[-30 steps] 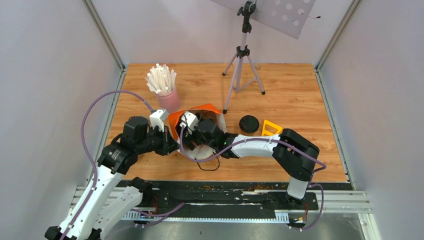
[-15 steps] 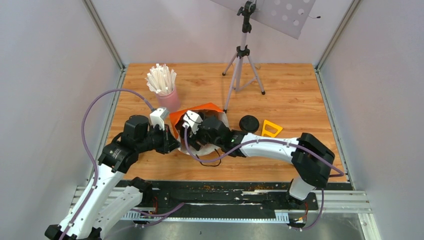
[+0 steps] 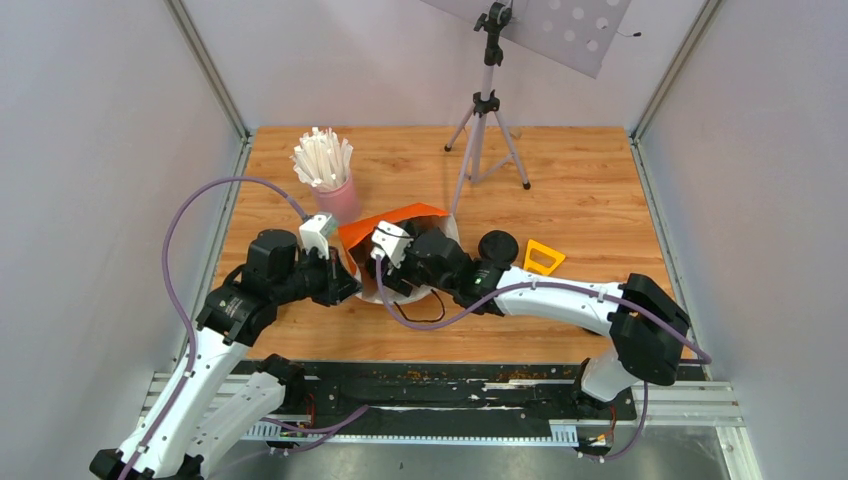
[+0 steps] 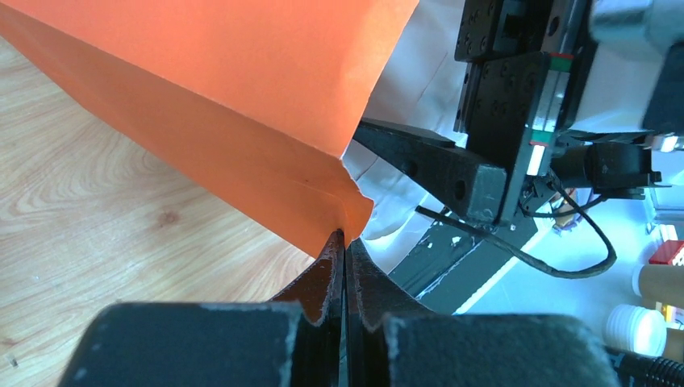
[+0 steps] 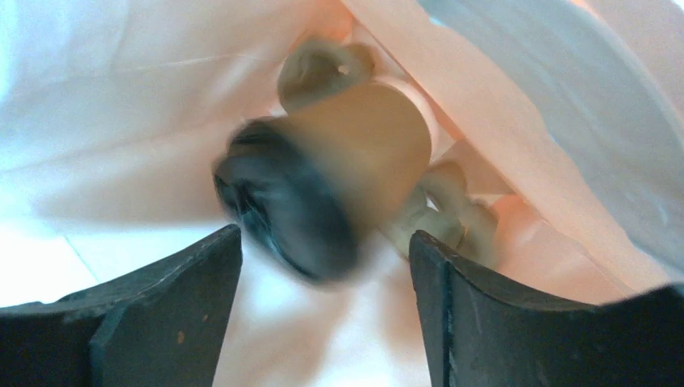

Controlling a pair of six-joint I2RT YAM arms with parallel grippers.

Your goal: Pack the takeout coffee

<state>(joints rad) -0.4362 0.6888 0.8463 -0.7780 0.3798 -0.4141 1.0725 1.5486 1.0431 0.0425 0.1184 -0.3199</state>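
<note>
One orange bag point(image 3: 395, 217) holds one coffee cup. The left end effector point(image 4: 343, 239) is pinched shut on its lip; the right end effector point(image 5: 324, 242) stands open inside, gripping nothing. The takeout coffee point(image 5: 363, 149) lies tipped deep in the bag. I'd fear its lid point(image 5: 282, 218) leaking, or the open jaws snagging paper on withdrawal. Only the right wrist view shows the cup; from above it's hidden.

Robot lab cell, grey panel walls point(image 3: 100, 150), tripod point(image 3: 486, 101), wooden tabletop point(image 3: 590, 180)
</note>
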